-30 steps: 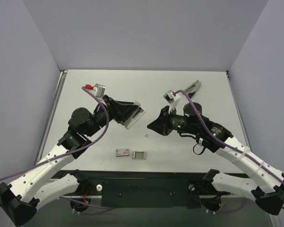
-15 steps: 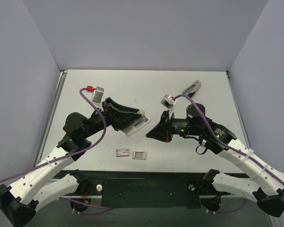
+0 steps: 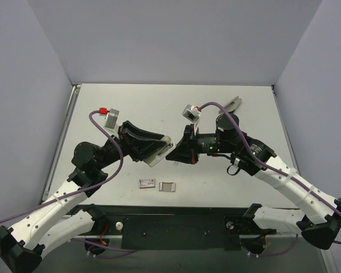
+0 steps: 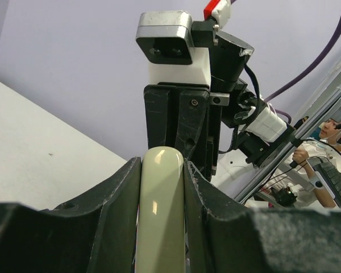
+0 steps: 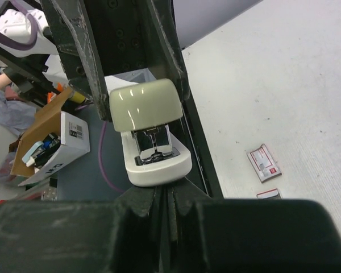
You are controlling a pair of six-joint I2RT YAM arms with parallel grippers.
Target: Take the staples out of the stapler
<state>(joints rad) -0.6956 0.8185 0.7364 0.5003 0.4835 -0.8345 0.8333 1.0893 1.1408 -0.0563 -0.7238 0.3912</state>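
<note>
since the left gripper (image 3: 158, 149) clamps the stapler (image 5: 149, 114) only by its smooth sides, partly closed around it and holding it aloft over the table (image 3: 131, 108) between the two arms, a push from the right gripper (image 5: 165, 198) could slide it loose and scatter staples. that gripper's jaws are pressed fully together, just in front of the open end. the shell is glossy, rounded, pale grey-green plastic, with silver metal inside over a white base. the jaws are matte black and scuffed.
</note>
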